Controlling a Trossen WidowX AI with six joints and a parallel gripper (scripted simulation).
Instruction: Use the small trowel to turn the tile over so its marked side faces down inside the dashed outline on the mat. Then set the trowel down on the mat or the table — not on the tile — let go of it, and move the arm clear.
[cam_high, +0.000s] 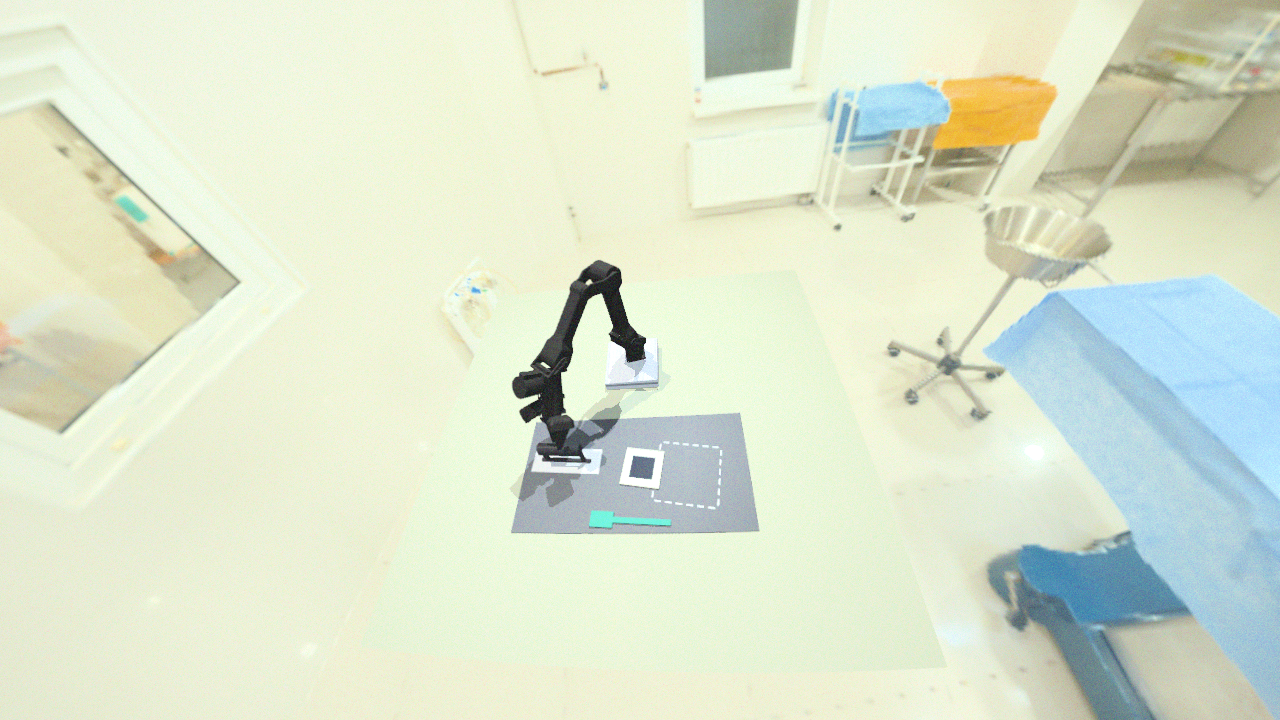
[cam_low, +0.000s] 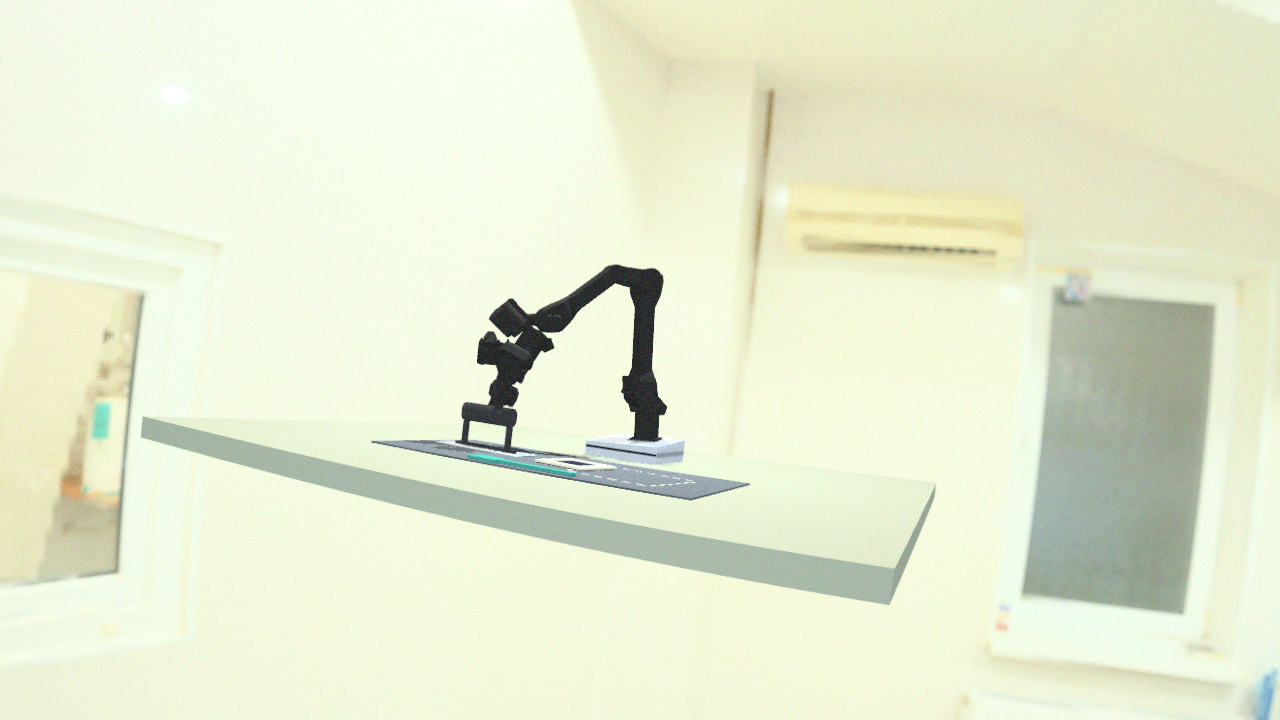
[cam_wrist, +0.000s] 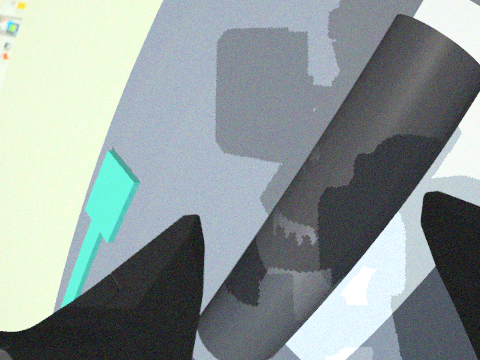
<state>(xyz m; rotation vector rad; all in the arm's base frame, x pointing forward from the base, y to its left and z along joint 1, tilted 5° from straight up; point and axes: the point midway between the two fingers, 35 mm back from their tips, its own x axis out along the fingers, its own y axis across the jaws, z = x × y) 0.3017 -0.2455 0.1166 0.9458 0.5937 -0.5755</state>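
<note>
Arm bent low; hand (cam_wrist: 314, 254) apparently open, empty.

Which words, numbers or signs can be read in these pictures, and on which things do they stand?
No readable text in any view.
The tile shows only a dark square mark, no letters.
The mat shows only a white dashed outline.
Stickers on the far door glass: too blurred to read.
</note>
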